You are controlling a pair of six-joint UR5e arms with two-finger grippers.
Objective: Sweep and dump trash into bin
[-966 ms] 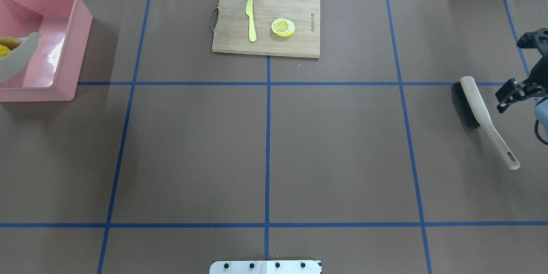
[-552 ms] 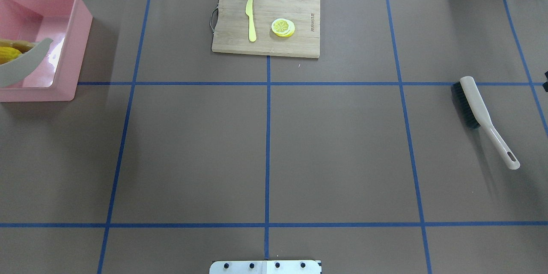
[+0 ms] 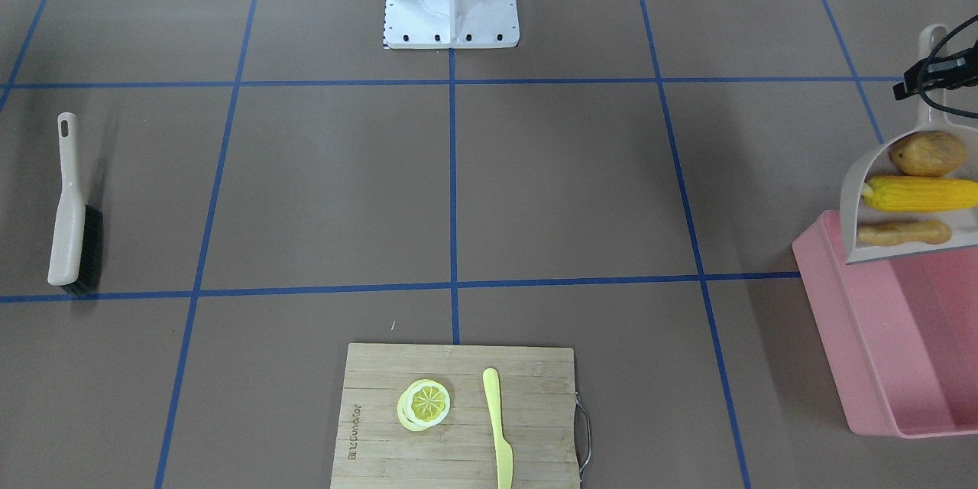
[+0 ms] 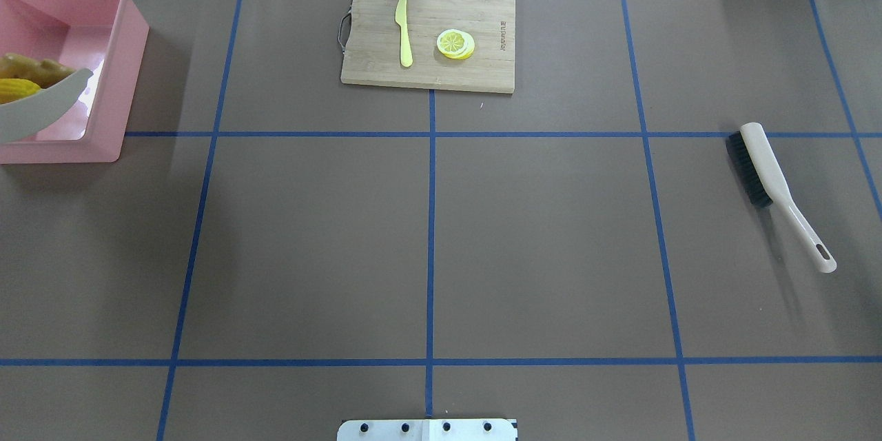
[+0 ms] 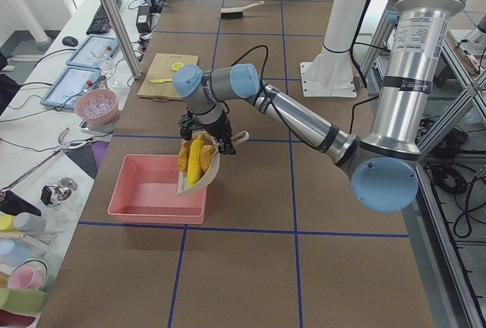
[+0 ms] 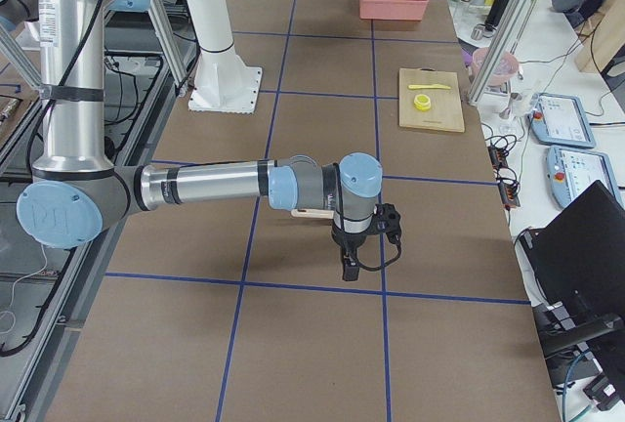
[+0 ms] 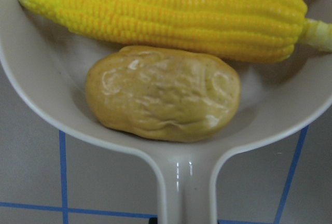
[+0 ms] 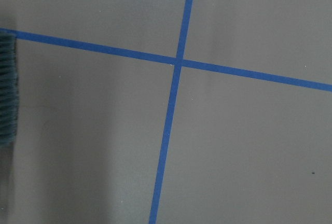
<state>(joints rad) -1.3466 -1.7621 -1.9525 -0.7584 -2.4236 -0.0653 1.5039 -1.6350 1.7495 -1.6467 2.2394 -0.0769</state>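
The beige dustpan (image 3: pixel 859 176) hangs tilted over the near end of the pink bin (image 3: pixel 879 336). In it lie the potato (image 3: pixel 927 153), the corn cob (image 3: pixel 917 193) and the ginger root (image 3: pixel 901 233). My left gripper (image 3: pixel 934 75) is shut on the dustpan's handle. The left wrist view shows the potato (image 7: pixel 161 94) and the corn cob (image 7: pixel 166 16) close up. In the overhead view the dustpan (image 4: pixel 41 110) overlaps the bin (image 4: pixel 131 48). My right gripper (image 6: pixel 349 268) hangs low over the table near the brush; I cannot tell whether it is open or shut.
A brush (image 4: pixel 765 165) lies on the table's right side; its bristles (image 8: pixel 8 89) show in the right wrist view. A wooden cutting board (image 4: pixel 482 7) with a pale yellow knife (image 4: pixel 403 31) and a lemon slice (image 4: pixel 455 44) lies at the far middle.
The dustpan with the trash has moved a little further over the bin. My right gripper has drawn back off the overhead view's right edge; the brush has stayed put.
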